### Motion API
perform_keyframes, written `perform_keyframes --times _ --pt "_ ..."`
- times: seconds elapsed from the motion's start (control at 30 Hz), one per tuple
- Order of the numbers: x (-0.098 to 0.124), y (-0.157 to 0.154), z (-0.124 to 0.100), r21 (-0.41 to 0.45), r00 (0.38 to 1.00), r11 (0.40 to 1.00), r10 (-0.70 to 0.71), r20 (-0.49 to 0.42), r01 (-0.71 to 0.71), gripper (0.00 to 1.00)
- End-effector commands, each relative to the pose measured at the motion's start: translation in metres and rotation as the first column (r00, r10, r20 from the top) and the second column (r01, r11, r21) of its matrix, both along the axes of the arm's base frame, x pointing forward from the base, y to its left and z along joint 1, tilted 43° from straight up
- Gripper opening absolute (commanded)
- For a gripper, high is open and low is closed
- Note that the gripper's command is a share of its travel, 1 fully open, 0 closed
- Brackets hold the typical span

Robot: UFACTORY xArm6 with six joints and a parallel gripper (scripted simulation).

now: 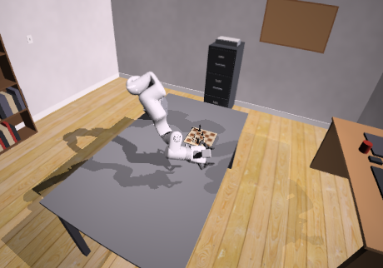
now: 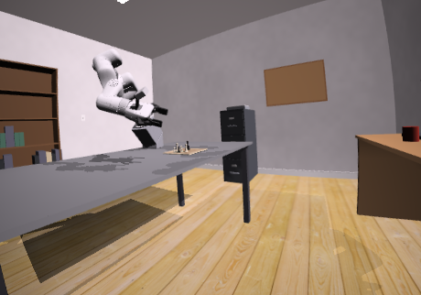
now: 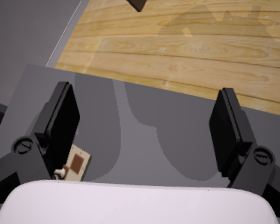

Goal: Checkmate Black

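The claw (image 3: 144,128) is wide open and holds nothing. In the wrist view its two black fingers stand far apart, one at the left and one at the right, with grey table (image 3: 156,135) between them. A small corner of the board (image 3: 76,161) peeks out just beside the left finger, low in that view. The wood floor (image 3: 188,41) fills the top of it. In the top view the claw (image 1: 202,164) is in the middle of the frame, just below the board (image 1: 201,136). In the side view the claw (image 2: 160,115) hangs high in the air, up and to the left of the board (image 2: 186,151), well apart from it. The white arm (image 1: 156,111) bends down from the upper left toward the claw. The board lies flat on the table (image 1: 125,195), near its right edge. Small dark and light pieces (image 1: 201,134) stand on the board, but they are too small to tell which is which. Behind the table a black cabinet (image 1: 224,73) stands by the grey wall. A brown panel (image 1: 298,24) hangs on that wall at the upper right. A bookshelf (image 1: 21,99) is at the left edge. A brown desk (image 1: 354,170) with a red cup (image 1: 365,145) is at the right edge.
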State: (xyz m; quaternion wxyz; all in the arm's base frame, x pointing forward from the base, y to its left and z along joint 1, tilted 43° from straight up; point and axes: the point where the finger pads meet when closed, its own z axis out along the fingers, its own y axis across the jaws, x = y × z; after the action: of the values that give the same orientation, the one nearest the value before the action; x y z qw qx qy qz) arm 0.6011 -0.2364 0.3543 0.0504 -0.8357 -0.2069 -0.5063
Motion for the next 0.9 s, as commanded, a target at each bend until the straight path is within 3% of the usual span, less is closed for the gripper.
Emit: perform_keyframes --times 0.0,0.03,0.1,0.13,0.17,0.2,0.23,0.33,0.4,0.47,0.87 --pt "-0.002 0.006 -0.038 -0.129 0.97 0.962 0.236 -0.057 -0.242 1.0" --pt "-0.008 0.009 -0.058 -0.141 0.96 0.95 0.273 -0.069 -0.28 1.0" --pt "-0.008 0.009 -0.058 -0.166 0.941 0.926 0.327 -0.089 -0.338 1.0" --pt "-0.014 0.012 -0.076 -0.178 0.922 0.905 0.373 -0.104 -0.387 1.0" --pt "-0.014 0.012 -0.076 -0.189 0.908 0.888 0.403 -0.115 -0.418 1.0" --pt "-0.022 0.014 -0.094 -0.195 0.889 0.868 0.44 -0.127 -0.457 1.0" --pt "-0.022 0.014 -0.094 -0.204 0.871 0.847 0.471 -0.139 -0.49 1.0" --pt "-0.039 0.017 -0.125 -0.216 0.807 0.778 0.566 -0.168 -0.59 1.0" --pt "-0.039 0.017 -0.125 -0.216 0.807 0.778 0.566 -0.168 -0.59 1.0" --pt "-0.057 0.02 -0.15 -0.219 0.711 0.676 0.675 -0.199 -0.703 1.0" --pt "-0.114 0.023 -0.208 -0.181 0.434 0.401 0.875 -0.215 -0.898 1.0"
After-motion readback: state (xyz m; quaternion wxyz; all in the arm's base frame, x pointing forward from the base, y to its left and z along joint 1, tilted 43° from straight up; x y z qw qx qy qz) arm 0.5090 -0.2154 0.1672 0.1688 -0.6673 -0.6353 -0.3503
